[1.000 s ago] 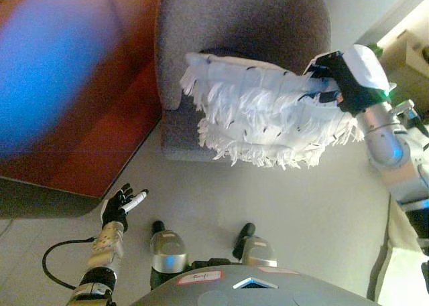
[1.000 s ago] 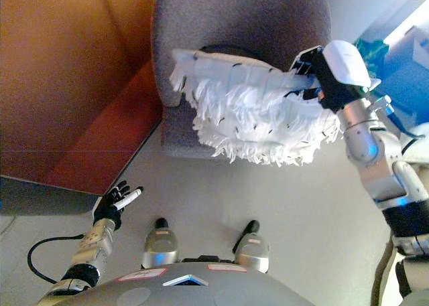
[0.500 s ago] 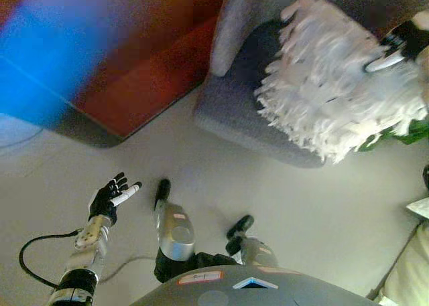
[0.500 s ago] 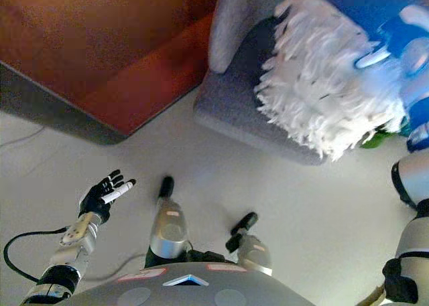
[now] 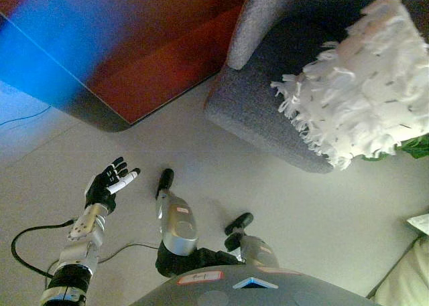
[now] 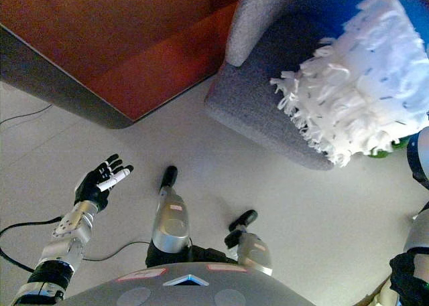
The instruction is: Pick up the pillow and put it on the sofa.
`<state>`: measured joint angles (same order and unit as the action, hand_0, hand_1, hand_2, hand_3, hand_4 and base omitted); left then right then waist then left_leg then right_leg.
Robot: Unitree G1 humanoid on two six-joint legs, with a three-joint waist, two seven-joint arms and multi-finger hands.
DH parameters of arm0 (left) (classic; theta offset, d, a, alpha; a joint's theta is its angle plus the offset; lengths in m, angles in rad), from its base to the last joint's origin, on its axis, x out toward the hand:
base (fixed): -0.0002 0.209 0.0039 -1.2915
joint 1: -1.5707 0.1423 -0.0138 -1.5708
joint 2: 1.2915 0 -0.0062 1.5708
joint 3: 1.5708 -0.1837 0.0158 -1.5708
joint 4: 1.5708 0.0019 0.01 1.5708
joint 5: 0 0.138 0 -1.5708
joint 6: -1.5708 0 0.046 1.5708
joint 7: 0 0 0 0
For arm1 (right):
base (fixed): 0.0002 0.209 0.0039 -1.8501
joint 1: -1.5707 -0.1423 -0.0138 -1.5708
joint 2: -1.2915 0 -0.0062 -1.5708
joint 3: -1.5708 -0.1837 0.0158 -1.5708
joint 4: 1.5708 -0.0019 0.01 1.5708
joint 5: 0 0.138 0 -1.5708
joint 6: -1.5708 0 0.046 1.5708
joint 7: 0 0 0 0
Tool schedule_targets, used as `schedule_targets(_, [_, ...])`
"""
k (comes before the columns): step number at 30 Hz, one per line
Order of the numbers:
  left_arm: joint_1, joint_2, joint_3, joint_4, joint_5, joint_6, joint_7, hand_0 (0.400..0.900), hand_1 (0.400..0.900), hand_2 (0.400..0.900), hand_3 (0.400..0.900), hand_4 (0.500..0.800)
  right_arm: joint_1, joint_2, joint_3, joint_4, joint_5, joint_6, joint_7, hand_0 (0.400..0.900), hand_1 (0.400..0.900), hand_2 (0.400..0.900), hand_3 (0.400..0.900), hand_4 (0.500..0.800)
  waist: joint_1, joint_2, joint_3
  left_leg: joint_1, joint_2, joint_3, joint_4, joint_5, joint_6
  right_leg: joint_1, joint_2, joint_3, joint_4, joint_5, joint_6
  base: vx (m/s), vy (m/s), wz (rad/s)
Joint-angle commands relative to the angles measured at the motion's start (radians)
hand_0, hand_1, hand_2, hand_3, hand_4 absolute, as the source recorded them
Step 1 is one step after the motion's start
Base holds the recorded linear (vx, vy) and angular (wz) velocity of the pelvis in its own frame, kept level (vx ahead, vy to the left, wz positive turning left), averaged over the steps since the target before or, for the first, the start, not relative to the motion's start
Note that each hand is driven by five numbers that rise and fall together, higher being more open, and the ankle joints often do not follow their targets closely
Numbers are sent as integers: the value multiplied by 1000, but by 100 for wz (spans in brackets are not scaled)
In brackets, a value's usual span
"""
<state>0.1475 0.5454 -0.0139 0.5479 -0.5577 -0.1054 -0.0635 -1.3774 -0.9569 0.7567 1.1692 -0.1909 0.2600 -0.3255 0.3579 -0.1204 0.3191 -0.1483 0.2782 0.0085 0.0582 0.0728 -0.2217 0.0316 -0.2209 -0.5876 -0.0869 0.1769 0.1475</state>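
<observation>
Pillow [image 5: 365,92] tilted — long axis up-right

Pillow [image 5: 365,92] on sofa [image 5: 268,112] — L robot hand [image 5: 106,187] open

I am standing in what looks like a living room in a home. At the upper right of the frame sits a grey fabric-covered sofa [image 6: 268,112] with a rounded armrest, and a shaggy white fringed pillow [image 6: 362,98] lies over its seat. Across the upper left runs a large reddish-brown wooden cabinet [image 6: 127,45] with a dark base. Under me is a smooth pale beige floor [image 6: 221,165]. At the right edge a bit of green leafy plant [image 5: 415,147] shows beside the sofa.
</observation>
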Motion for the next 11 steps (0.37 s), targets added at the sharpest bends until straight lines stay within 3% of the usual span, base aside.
schedule_targets(1, [25,55,-94,-57,-7,-17,-16,900,900,900,900,800,-81,-184,-16,-19,4,-17,-116,900,900,900,900,800,18,-16,-108,118,20,81,-36,-63,49,59,-101,17,14,9,114,76,114,-8])
schedule_targets(7, [40,23,-112,-18,19,-12,-38,900,900,900,900,800,6,-193,-99,-139,101,-141,-115,900,900,900,900,800,-26,-15,-161,182,-2,114,-53,-80,66,77,-111,35,19,13,114,29,118,-12])
schedule_targets(11, [40,-11,-127,6,48,-21,-51,900,900,900,900,800,204,-181,-249,-333,170,-208,-141,900,900,900,900,800,-75,-11,-180,206,-39,145,-57,-85,91,60,-139,48,37,27,114,-49,137,-14])
